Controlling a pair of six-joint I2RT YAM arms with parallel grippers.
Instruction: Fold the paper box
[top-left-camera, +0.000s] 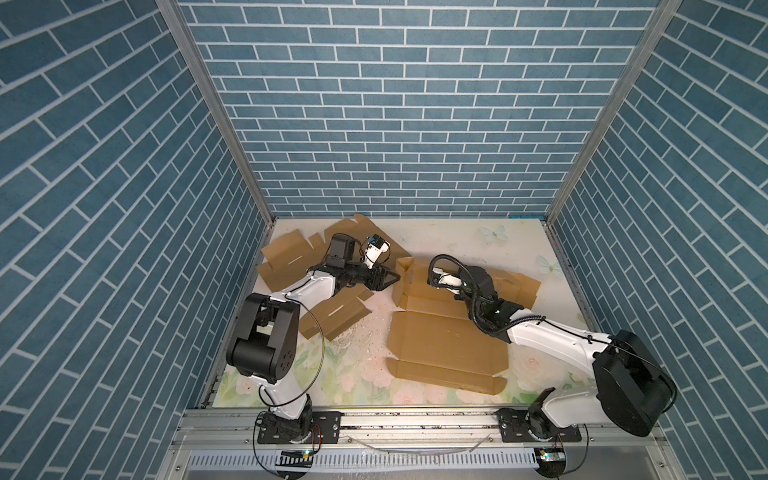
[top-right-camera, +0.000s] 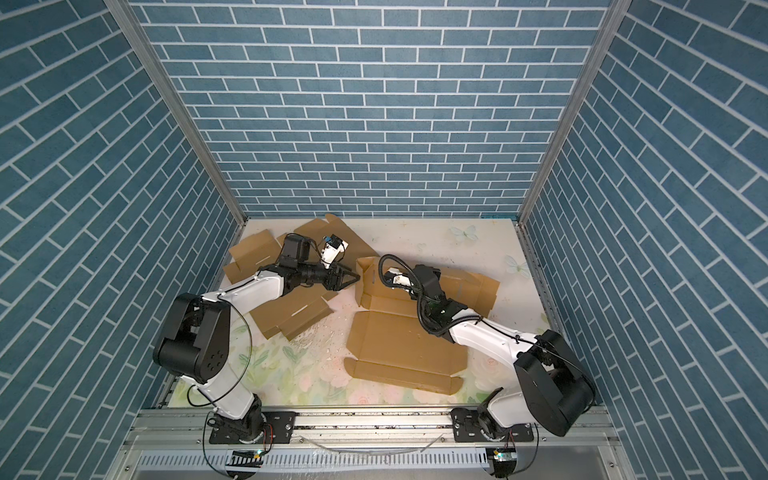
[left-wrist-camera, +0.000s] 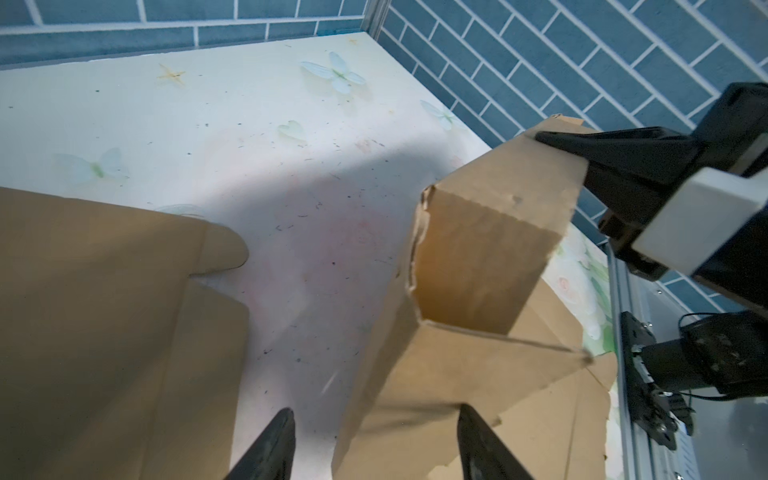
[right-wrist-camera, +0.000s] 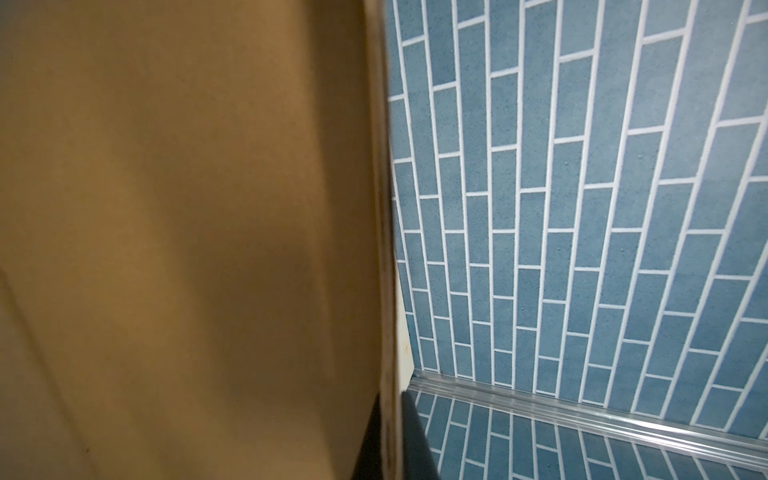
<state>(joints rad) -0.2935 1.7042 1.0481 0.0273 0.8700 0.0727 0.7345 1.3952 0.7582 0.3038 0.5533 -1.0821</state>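
Right hand (right-wrist-camera: 390, 415) pinches a wall (left-wrist-camera: 511, 174) of the box (top-left-camera: 444, 345) upright—left hand (left-wrist-camera: 376, 411), open astride the side flap (left-wrist-camera: 399, 374), should close next.

Both top views overlook the whole table (top-left-camera: 457, 241); wrist views sit close.

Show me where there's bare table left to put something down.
Widest free patch: the table between the back wall and the box, towards the far right corner. A narrower strip lies between the box's front edge and the front rail. The far left is crowded with spare cardboard sheets.
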